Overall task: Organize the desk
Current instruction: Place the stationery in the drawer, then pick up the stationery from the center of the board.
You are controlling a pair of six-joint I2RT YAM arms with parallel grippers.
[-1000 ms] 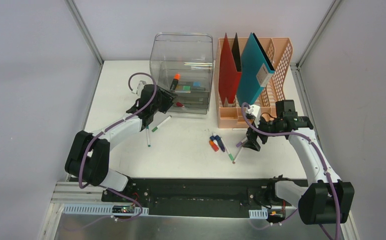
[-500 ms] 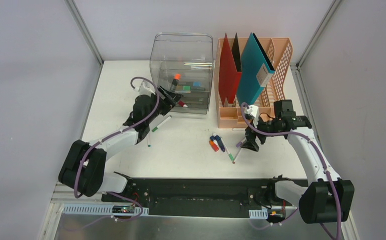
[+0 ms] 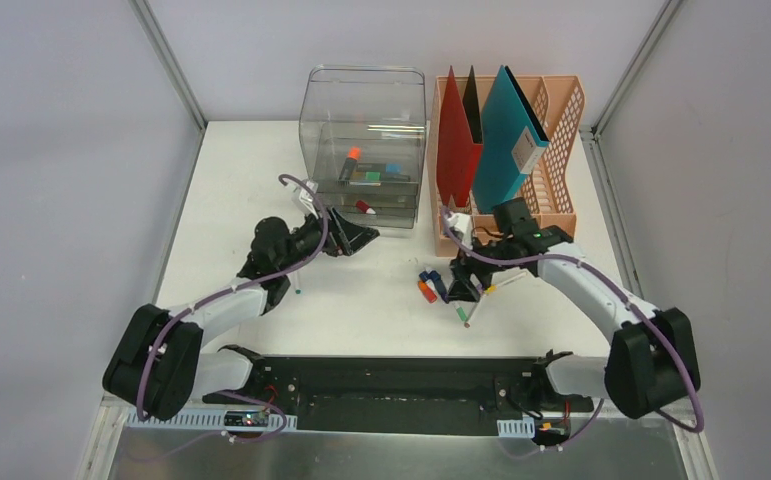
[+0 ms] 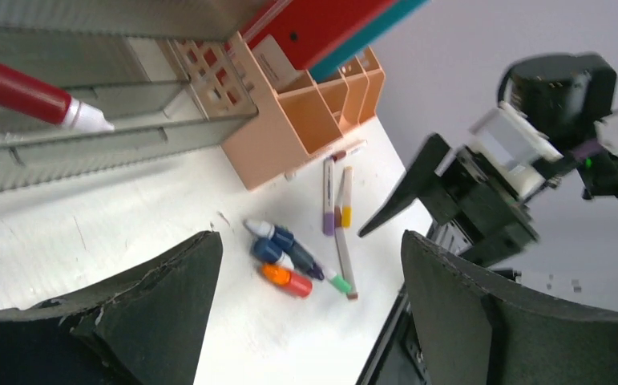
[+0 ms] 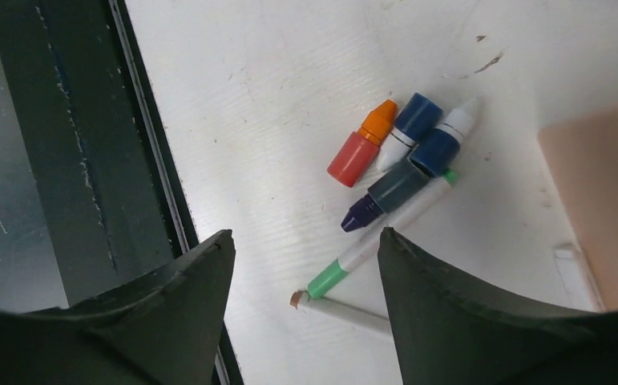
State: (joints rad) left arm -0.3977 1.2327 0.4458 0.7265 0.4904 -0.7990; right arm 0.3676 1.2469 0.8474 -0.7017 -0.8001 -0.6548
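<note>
The white desk [image 3: 361, 300] carries a cluster of short markers [image 3: 431, 286]: an orange-capped red one [image 5: 361, 148], two blue ones [image 5: 414, 128] and a dark purple-tipped one [image 5: 381, 196]. Beside them lie a green-capped pen [image 5: 345, 265] and a brown-tipped pen [image 5: 337, 309]. My right gripper [image 3: 461, 285] hovers open just over these pens [image 5: 305, 237], with nothing between its fingers. My left gripper [image 3: 356, 238] stands open and empty in front of the clear drawer box [image 3: 366, 145], facing the marker cluster [image 4: 289, 277]. Purple-capped [image 4: 328, 204] and yellow-capped [image 4: 345, 208] pens lie near the rack.
The peach file rack [image 3: 551, 150] holds a red folder [image 3: 458, 140] and a teal folder [image 3: 506, 140]. Inside the drawer box lie an orange-capped marker [image 3: 349, 165] and a red-capped one [image 4: 37, 95]. A pen tip [image 3: 299, 291] shows beneath the left arm. The black rail [image 5: 73, 144] edges the desk's near side.
My left gripper let go inside the drawer box, backed out toward the front and opened wide. My right arm swung left over the markers and its jaws narrowed slightly.
</note>
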